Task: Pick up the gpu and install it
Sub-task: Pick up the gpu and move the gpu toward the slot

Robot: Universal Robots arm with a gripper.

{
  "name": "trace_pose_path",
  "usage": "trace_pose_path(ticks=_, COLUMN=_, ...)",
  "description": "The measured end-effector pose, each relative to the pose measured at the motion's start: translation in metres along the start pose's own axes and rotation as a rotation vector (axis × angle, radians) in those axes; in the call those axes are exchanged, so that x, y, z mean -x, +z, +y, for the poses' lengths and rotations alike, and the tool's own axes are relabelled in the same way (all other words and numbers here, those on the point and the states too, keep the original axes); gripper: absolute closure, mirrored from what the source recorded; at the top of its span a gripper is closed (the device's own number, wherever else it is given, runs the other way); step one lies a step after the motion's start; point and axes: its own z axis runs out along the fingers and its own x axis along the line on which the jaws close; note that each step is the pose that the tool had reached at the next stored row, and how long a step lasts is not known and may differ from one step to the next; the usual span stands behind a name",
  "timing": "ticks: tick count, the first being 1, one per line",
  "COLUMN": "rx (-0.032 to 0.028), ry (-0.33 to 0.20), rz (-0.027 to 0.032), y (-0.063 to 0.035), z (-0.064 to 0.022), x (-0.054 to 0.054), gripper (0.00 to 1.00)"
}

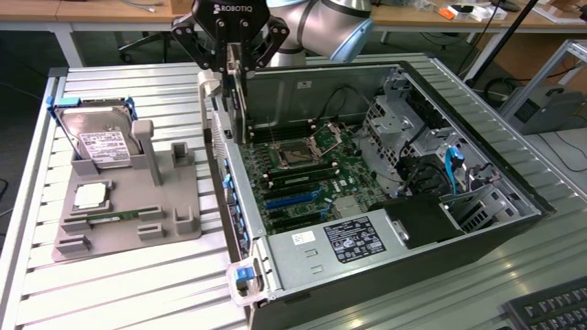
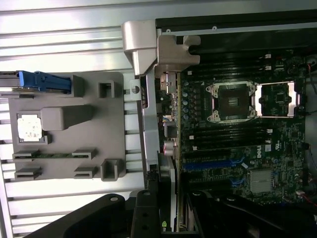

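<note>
Claw [image 1: 236, 65] part-closed on gpu [image 1: 236, 110], long axis vertical, lower end near computer case [image 1: 293, 86] rear wall.

A table [image 1: 119, 289] [image 2: 59, 29] of long ribbed metal slats is carrying everything here, its pale surface catching the light. A grey plastic tray [image 1: 174, 199] [image 2: 119, 129] is lying flat on it toward the exterior view's left, its long sides running across the slats. Just beside the tray, an open computer case [image 1: 293, 86] [image 2: 223, 22] is resting on its side and taking up the middle and the exterior view's right of the table, with a narrow strip of bare slats showing between the two. A dark keyboard [image 1: 550, 309] is sitting at the near right corner, apart from the case and partly cut off.
</note>
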Motion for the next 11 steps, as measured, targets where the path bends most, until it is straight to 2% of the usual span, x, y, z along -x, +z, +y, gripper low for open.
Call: trace_pose_path(ticks=11, rx=-0.0002, ry=0.0, rz=0.0, y=0.0002, z=0.0002, x=0.0025, gripper=0.73)
